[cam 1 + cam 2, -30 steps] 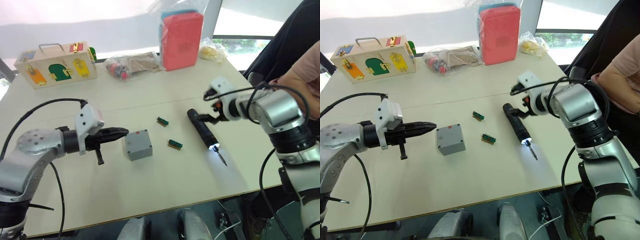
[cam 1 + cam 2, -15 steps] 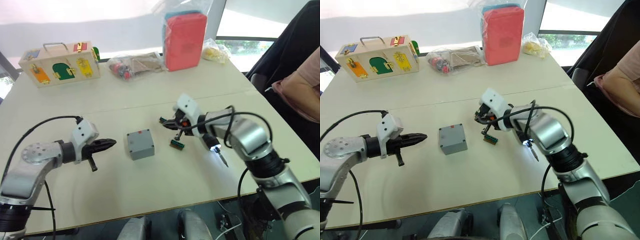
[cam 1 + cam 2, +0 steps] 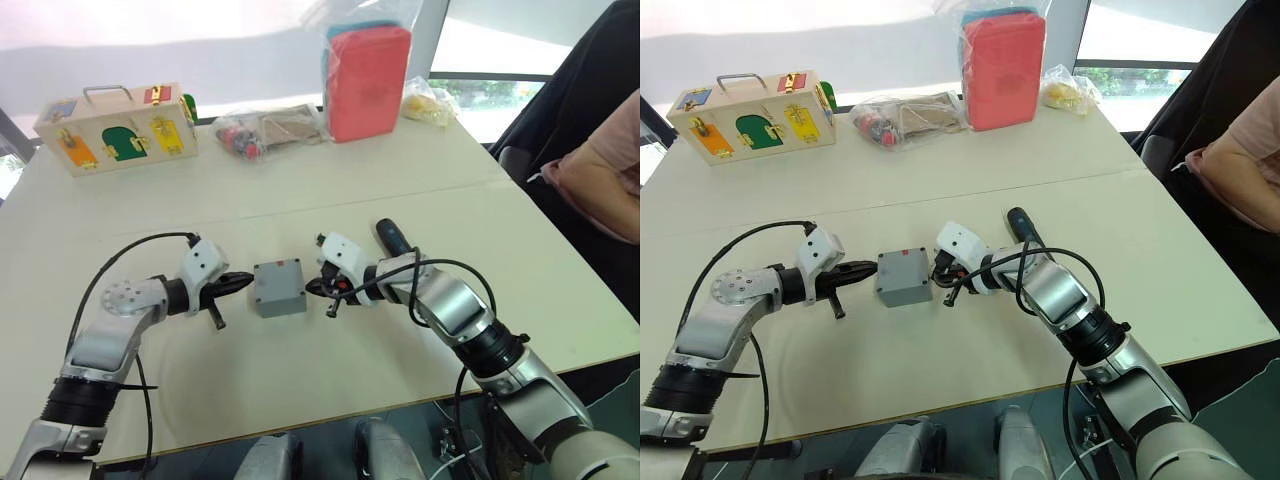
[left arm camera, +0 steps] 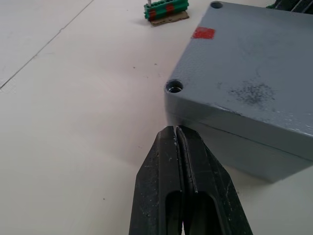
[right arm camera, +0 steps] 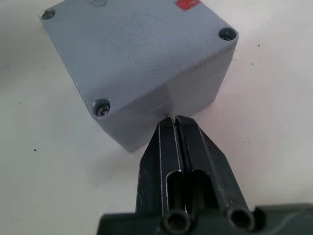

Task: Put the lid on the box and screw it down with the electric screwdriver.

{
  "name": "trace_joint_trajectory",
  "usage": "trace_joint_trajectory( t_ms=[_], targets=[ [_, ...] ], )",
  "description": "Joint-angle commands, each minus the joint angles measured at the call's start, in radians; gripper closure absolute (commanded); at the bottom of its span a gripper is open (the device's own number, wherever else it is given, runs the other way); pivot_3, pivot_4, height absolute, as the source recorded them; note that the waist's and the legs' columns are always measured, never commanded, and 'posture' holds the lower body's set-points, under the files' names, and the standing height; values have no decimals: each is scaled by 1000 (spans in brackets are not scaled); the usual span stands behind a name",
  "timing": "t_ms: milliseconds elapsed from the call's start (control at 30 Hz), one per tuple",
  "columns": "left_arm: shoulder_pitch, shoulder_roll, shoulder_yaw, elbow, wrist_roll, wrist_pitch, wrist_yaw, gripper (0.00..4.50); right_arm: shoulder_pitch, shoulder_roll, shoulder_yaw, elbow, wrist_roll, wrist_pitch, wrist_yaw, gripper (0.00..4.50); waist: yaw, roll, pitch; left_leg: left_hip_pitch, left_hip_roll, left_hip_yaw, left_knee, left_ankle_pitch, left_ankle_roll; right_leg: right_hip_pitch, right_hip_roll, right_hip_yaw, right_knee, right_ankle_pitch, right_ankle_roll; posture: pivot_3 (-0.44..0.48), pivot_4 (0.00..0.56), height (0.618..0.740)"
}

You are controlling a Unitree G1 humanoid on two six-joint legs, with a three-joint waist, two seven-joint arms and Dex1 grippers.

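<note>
Flanking the grey box [image 3: 279, 288], lid [image 5: 132, 44] seated, red mark on top: left gripper [image 3: 240, 280] and right gripper [image 3: 312, 288], fingers pressed together.

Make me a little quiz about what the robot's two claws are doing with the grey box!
1. True or false: the lid already sits on the box.
2. Which lies beyond the right gripper? A) electric screwdriver B) wooden latch box C) red-pink case
3. Fill in: the left gripper has its fingers ____.

Key: 1 true. 2 A. 3 shut; both grippers point shut fingers at opposite sides of the box.
</note>
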Motion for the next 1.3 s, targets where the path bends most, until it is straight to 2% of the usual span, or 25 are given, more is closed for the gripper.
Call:
trace_joint_trajectory(
  t_ms=[33, 167, 333, 467, 600, 767, 867, 1033, 1300],
  targets=[
    [-64, -38, -33, 47, 28, -54, -2, 4500, -6, 17, 3, -68, 25, 27, 41, 4492, 2, 0, 0, 0, 0, 0, 0, 0, 0, 0, 0, 0, 0, 0, 0, 0, 150, 740],
    [-104, -72, -50, 111, 57, -89, 2, 4500, -13, 14, 12, -97, 26, 69, 64, 4492, 0, 0, 0, 0, 0, -1, 1, 0, 0, 0, 0, -1, 0, 0, 0, 0, 150, 740],
    [-123, -69, -66, 192, 115, -170, 8, 4500, -32, 0, 16, -98, -5, 74, 72, 4492, -3, 0, 0, 0, 0, -1, 0, 0, 0, 0, 0, 0, 0, 0, 0, 0, 150, 740],
    [-94, -17, -38, 177, 112, -181, -22, 4500, -91, -66, -12, -74, -49, 47, 86, 4492, -1, 0, 0, -1, -1, -1, 1, 0, 0, -1, 0, 0, 0, 0, 0, 0, 150, 740],
    [-24, 57, -3, 90, 74, -151, -72, 4500, -141, -87, -42, 8, -80, -18, 81, 4492, -4, 0, 0, 0, 0, -1, 0, 0, 0, -1, 0, 0, 0, 0, 0, 0, 150, 740],
    [100, 146, 42, -102, -11, -53, -150, 4500, -179, -1, -82, 184, -97, -112, 42, 4492, -7, 0, 0, -1, 0, -1, -1, 0, 0, -1, 0, 0, 0, 0, 0, 0, 150, 740],
    [138, 164, 58, -185, -46, -4, -154, 4500, -175, 62, -89, 246, -93, -158, 42, 4492, -4, 0, 0, 0, 0, 0, -1, 0, 0, -1, 0, 1, 0, 0, 0, 0, 150, 740],
    [115, 143, 37, -214, -48, 35, -125, 4500, -160, 131, -87, 339, -130, -277, 19, 4492, 0, 0, 0, 0, 0, -1, 0, 0, 0, 0, 0, 0, 1, 0, 0, 0, 150, 740],
    [41, 104, 7, -151, 1, 4, -91, 4500, -87, 122, -63, 257, -141, -251, 77, 4492, -5, 0, 0, 0, 0, -1, 0, 0, -1, -1, 0, 0, 1, 0, 0, 0, 150, 740]
  ],
)
